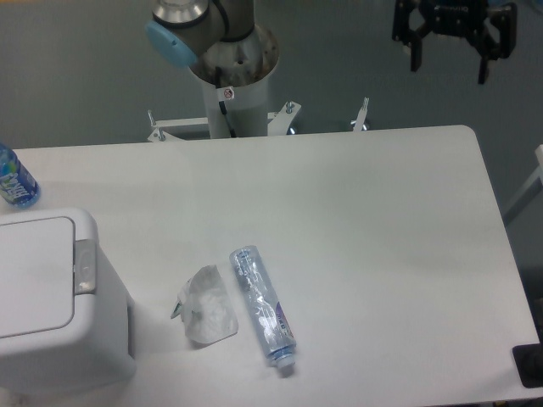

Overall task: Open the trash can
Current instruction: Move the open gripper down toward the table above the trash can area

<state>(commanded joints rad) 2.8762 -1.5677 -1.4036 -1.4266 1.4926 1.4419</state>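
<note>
Looking down on a white table (356, 220) with rounded corners, set against a grey-green floor that fills the top of the shot. At the far edge the arm's white pedestal (231, 93) stands on a bolted metal foot, with a grey joint and a light blue cap (170, 42) above it.

On the tabletop: a clear plastic bottle (263, 307) lying on its side near the front, cap end pointing toward the camera, and just to its left a crumpled clear plastic bag (207, 307), close to the bottle but not quite touching as far as I can see. At the left edge there's a blue-labelled bottle (15, 180), partly cut off by the frame.

The trash can (59, 305) is in the front left corner, a big boxy white bin with its flat lid down and the grey latch (85, 265) on the lid's right side.

The gripper (450, 52) is way off in the opposite corner, top right, out past the table's far edge and well apart from the bin. It's black, fingers pointing downward and spread apart, nothing between them. Only the base joints and that gripper show; the links in between are out of frame.
</note>
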